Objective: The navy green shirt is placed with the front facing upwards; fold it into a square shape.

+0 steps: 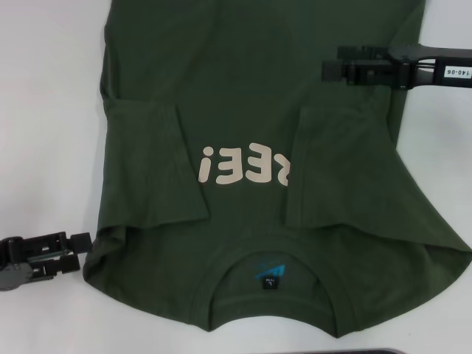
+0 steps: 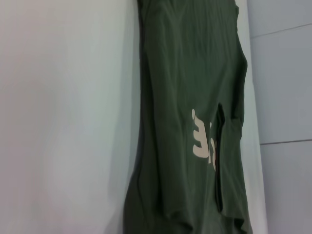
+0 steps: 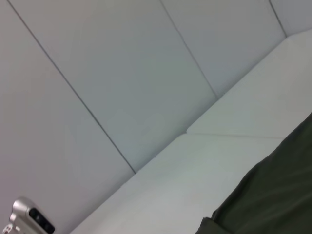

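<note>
Shirt [image 1: 251, 96] is seen spread front-up across the white table [image 1: 44, 110] in the head view, collar [image 1: 273, 291] at lower centre, both sleeves already turned inward over the chest so that part of the cream lettering [image 1: 243, 166] is covered. At lower left the left gripper [image 1: 77, 247] is held at the shirt's edge near the shoulder; whether cloth is pinched cannot be told. At upper right the right gripper [image 1: 332, 70] is reached in over the body, its jaws open, with no hold on fabric.

In the left wrist view the shirt [image 2: 190, 97] is shown running lengthwise, one folded sleeve lying over the lettering [image 2: 202, 141].

In the right wrist view a corner of the shirt [image 3: 273, 195] at lower right and bare table [image 3: 219, 161] are shown.

The next fold is judged to be lengthwise; it would be done well if both edges were gripped evenly and carried over together, so the sleeves are kept tucked.
</note>
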Action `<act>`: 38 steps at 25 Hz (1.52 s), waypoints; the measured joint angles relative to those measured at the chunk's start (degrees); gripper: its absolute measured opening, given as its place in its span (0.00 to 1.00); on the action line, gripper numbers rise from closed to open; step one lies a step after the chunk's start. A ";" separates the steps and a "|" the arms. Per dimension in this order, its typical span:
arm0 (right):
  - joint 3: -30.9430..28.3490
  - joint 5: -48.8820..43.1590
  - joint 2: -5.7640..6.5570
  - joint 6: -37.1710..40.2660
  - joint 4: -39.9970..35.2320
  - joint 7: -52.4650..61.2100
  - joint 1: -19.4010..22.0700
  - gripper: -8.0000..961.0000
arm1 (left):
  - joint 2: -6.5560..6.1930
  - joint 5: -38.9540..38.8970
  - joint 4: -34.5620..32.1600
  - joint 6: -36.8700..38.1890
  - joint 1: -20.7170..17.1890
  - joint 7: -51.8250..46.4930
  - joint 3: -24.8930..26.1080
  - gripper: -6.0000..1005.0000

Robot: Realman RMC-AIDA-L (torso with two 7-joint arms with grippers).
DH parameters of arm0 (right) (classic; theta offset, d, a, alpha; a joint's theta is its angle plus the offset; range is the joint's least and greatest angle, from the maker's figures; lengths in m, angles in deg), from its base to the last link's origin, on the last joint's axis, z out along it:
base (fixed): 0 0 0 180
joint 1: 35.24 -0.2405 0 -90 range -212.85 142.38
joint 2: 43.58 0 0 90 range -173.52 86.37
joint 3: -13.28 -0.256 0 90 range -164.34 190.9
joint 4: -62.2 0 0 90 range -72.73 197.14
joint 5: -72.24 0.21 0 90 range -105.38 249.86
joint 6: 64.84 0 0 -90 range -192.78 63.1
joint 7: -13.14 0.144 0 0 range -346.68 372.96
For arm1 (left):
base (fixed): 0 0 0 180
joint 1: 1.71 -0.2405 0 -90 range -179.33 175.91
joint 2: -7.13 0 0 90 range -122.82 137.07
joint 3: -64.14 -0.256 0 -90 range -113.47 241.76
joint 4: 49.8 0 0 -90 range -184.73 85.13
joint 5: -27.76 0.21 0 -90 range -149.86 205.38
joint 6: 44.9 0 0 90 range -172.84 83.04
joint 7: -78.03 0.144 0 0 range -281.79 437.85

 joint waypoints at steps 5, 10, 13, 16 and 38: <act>-0.68 0.04 -0.09 0.06 -0.21 0.00 -0.04 0.96 | -0.11 0.78 0.89 -1.54 -0.29 0.00 0.01 0.78; -0.74 0.11 -0.18 -0.14 -0.27 0.00 -0.31 0.96 | 0.00 2.96 1.22 -3.79 -0.19 -0.88 0.01 0.78; -0.80 0.17 -0.20 -0.17 -0.28 0.00 -0.42 0.96 | -0.09 3.10 2.10 -4.54 0.06 -1.08 0.03 0.78; -0.81 0.18 -0.20 -0.21 -0.28 0.00 -0.53 0.96 | -0.28 3.10 3.04 -4.66 0.40 -1.22 -0.03 0.78; -1.52 0.18 -0.08 -0.28 -0.28 0.08 -0.82 0.96 | -0.20 4.31 6.06 -6.94 2.45 -2.08 -0.39 0.78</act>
